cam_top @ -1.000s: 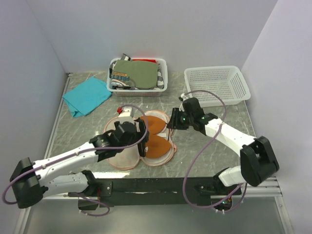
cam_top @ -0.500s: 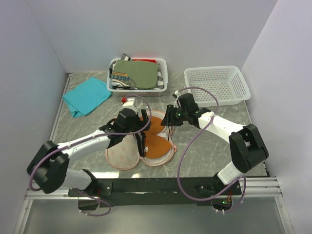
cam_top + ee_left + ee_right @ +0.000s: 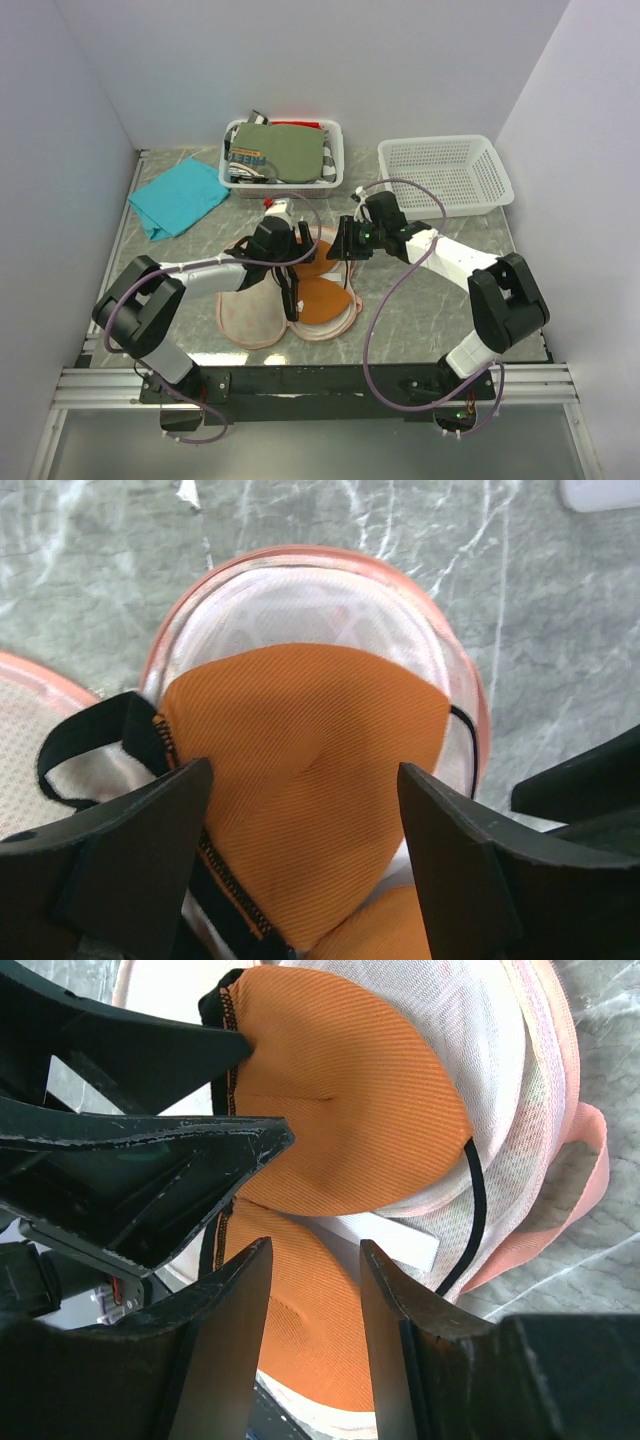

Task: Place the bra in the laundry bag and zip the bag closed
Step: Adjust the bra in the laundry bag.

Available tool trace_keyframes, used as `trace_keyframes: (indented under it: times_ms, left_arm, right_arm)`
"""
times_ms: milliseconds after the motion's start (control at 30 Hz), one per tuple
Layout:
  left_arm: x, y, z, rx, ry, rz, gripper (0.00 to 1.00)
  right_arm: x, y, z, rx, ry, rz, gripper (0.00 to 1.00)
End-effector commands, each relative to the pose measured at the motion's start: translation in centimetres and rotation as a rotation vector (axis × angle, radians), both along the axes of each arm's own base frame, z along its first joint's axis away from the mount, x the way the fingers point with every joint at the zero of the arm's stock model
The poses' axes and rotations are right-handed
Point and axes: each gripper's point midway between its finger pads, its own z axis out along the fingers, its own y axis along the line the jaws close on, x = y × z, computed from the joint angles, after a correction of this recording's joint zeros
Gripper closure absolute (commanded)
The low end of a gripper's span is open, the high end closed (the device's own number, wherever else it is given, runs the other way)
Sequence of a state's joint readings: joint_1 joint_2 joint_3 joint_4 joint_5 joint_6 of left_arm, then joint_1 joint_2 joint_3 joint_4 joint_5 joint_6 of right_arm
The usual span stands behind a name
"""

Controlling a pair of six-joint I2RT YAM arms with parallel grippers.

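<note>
The bra [image 3: 322, 298] is rust-orange with a fine ribbed weave. It has two rounded cups, domed side up, each with a small dimple at its crown. A black band [image 3: 92, 738] edges it on the left, and a thin black strap [image 3: 473, 1210] runs along the right of the far cup. It lies inside the right half of the laundry bag [image 3: 250, 316], which is spread open on the grey marbled worktop [image 3: 420, 300]. The bag's pinkish-beige left half lies flat beside it. White mesh lining and a salmon rim show around the far cup.

The left arm reaches in from the near left, elbow bent, forearm running right and away. The left hand [image 3: 300, 780] points down over the far cup with its fingers set well apart. The cup lies between them, and the left finger sits at the black band. The right arm comes in from the near right, forearm angled left and away. The right hand [image 3: 312, 1260] hangs over the seam where the two cups meet, just beside the left hand. Its fingers are parted by a narrower gap and close on nothing. Whether they touch the fabric I cannot tell.

The bra's long axis runs near to far, one cup behind the other, in line with the bag's two lobes.
</note>
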State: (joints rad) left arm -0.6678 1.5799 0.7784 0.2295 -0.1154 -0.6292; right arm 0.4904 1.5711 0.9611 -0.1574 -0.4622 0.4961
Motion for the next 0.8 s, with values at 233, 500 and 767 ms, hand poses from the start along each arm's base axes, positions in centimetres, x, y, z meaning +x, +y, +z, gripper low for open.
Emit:
trace_keyframes:
  times_ms: [233,500,767]
  left_arm:
    - [1.9,-2.3,2.4,-0.085,-0.067,-0.041,0.21]
    - [2.5,-3.6,0.5,-0.109,-0.037,-0.072,0.24]
    - [3.1,-4.9,0.1,-0.139,-0.038,-0.099,0.28]
  right_arm:
    - [0.4,0.5,0.2,0.031,-0.017,0.027,0.51]
    - [-0.1,0.3,-0.3,0.031,-0.002,0.022,0.51]
    - [-0.8,-0.1,-0.5,0.026,0.001,0.014,0.50]
